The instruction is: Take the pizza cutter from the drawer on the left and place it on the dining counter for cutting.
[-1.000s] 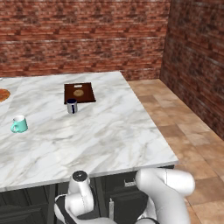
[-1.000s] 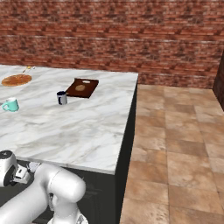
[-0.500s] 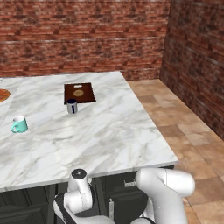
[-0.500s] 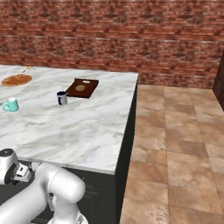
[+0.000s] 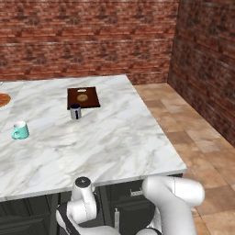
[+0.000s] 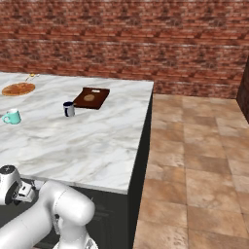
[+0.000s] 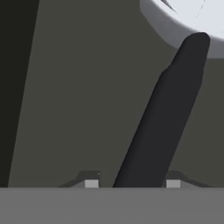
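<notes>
In my hand view the pizza cutter (image 7: 162, 127) is right there on the grey drawer (image 7: 78, 96) floor, dark handle running up between the gripper (image 7: 132, 183) tips to the pale wheel at the top edge. The fingers (image 7: 91, 183) sit spread either side of the handle, so the claw's released, not gripping anything. Up on the dining counter (image 5: 114, 142): a dark blue cup (image 5: 75, 111) just in front of a brown board (image 5: 83, 97) toward the far edge, and a teal mug (image 5: 20, 131) near the left edge.
</notes>
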